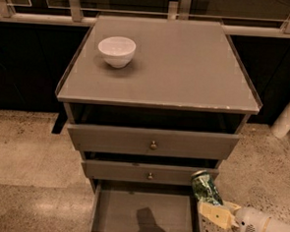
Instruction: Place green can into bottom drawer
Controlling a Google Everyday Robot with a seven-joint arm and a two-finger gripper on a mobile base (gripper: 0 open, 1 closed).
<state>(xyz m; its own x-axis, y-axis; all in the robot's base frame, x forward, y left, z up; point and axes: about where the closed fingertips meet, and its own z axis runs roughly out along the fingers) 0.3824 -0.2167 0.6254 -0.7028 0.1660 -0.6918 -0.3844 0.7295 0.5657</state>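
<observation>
The green can has a mottled green print and a silver top. It is tilted, held over the right wall of the bottom drawer. That drawer is pulled out, and its flat bare floor shows my arm's shadow. My gripper comes in from the lower right on a white arm and is shut on the can's lower end.
The two upper drawers with round knobs are slightly pulled out. A white bowl stands on the cabinet top at back left. A white post leans at the right. Speckled floor surrounds the cabinet.
</observation>
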